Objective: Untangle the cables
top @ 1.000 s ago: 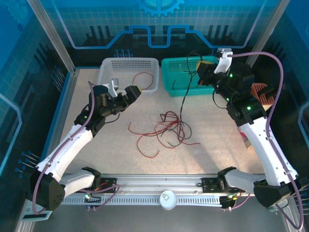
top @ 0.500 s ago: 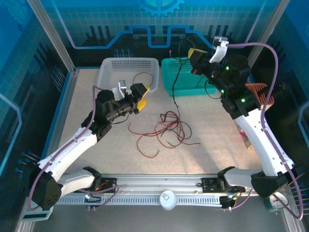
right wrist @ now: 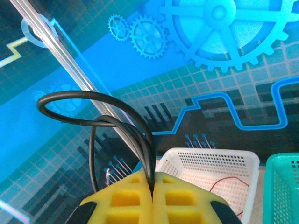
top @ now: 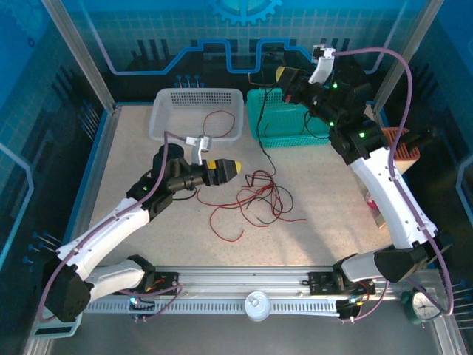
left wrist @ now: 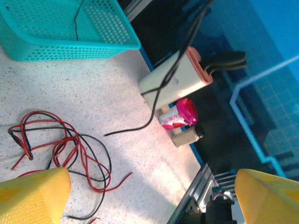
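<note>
Left gripper [top: 229,168] is well above the table [top: 148,148], just left of the cables [top: 259,196], not touching. On the left wrist cam its gripper [left wrist: 152,189] has the yellow fingers [left wrist: 32,193] spread wide with nothing between them, and the cables [left wrist: 60,149] are on the table past the left finger: red and black strands looped over each other. Right gripper [top: 281,74] is raised above the teal basket [top: 288,126]. On the right wrist cam that gripper [right wrist: 152,193] has its pads pressed together, clamped on a black cable [right wrist: 147,154] that loops up out of the pinch. From the top cam the black cable [top: 261,140] hangs from that grip down past the front of the teal basket, its lower end hanging free above the table beside the pile. One red cable [top: 219,122] lies in the white basket [top: 166,118], apart from the pile.
</note>
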Action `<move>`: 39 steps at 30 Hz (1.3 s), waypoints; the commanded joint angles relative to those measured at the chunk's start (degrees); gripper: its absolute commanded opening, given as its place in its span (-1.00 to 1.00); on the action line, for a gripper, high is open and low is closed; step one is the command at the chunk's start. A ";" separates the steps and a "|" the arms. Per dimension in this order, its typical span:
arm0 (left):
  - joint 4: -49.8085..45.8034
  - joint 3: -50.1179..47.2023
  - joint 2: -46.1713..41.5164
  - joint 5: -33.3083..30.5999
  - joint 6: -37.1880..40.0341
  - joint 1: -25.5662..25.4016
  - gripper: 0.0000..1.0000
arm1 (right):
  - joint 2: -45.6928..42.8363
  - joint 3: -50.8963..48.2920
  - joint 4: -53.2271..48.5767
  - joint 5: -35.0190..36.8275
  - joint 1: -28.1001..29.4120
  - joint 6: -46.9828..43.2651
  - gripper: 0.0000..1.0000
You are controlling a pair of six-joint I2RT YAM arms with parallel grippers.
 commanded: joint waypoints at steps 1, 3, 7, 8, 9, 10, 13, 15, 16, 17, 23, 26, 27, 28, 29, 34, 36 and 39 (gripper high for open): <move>-2.08 0.73 1.09 -1.42 8.57 -1.93 0.83 | -0.07 0.83 -0.22 -1.00 1.33 0.16 -1.00; -1.53 1.12 2.60 -2.11 9.37 -3.04 0.81 | -0.05 0.48 0.24 -0.78 1.78 0.34 -1.00; -1.32 2.96 6.44 -4.12 11.57 -6.23 0.73 | 0.21 0.75 0.68 0.11 3.13 0.48 -1.00; -0.95 3.28 7.28 -4.60 11.96 -7.02 0.71 | 0.32 0.95 0.68 0.43 3.45 0.58 -1.00; -0.35 3.41 8.12 -5.40 12.40 -7.99 0.71 | 0.28 1.03 0.81 0.84 3.95 0.60 -1.00; 0.49 3.28 8.85 -6.69 12.88 -8.93 0.70 | 0.37 1.12 1.16 1.18 4.52 0.61 -1.00; 4.13 2.09 10.37 -10.24 14.16 -11.12 0.68 | 0.38 1.50 1.57 2.62 6.23 0.53 -1.00; 6.26 1.41 11.32 -12.50 15.25 -12.19 0.65 | 0.46 1.76 2.03 3.62 7.37 0.45 -1.00; 7.07 1.25 11.75 -13.36 15.62 -12.58 0.64 | 0.50 1.80 2.21 3.90 7.87 0.43 -1.00; 7.71 1.08 12.20 -14.23 16.21 -12.94 0.63 | 0.54 1.94 2.42 4.24 8.32 0.36 -1.00; 11.01 1.24 15.17 -15.40 17.45 -13.60 0.57 | 0.81 2.75 3.22 6.11 10.60 -0.18 -1.00; 12.09 1.28 16.85 -15.70 17.34 -13.70 0.52 | 0.90 3.03 3.58 6.94 11.34 -0.51 -1.00; 12.74 0.99 17.29 -15.92 17.35 -13.86 0.50 | 0.90 3.16 3.73 7.28 11.58 -0.61 -1.00; 13.13 0.67 17.65 -16.17 17.18 -13.94 0.49 | 0.85 3.19 3.80 7.48 11.72 -0.70 -1.00; 13.88 0.18 18.02 -16.49 17.03 -14.05 0.48 | 0.94 3.38 3.86 7.58 11.86 -0.78 -1.00; 17.63 -2.20 19.10 -17.77 15.77 -14.27 0.48 | 0.81 3.71 4.11 8.37 12.26 -1.08 -1.00; 19.16 -3.02 19.19 -18.29 15.69 -14.36 0.48 | 0.81 3.72 4.14 8.63 12.22 -1.04 -1.00; 20.26 -3.38 19.27 -19.05 15.95 -14.47 0.48 | 0.73 3.48 4.37 8.84 12.27 -0.72 -1.00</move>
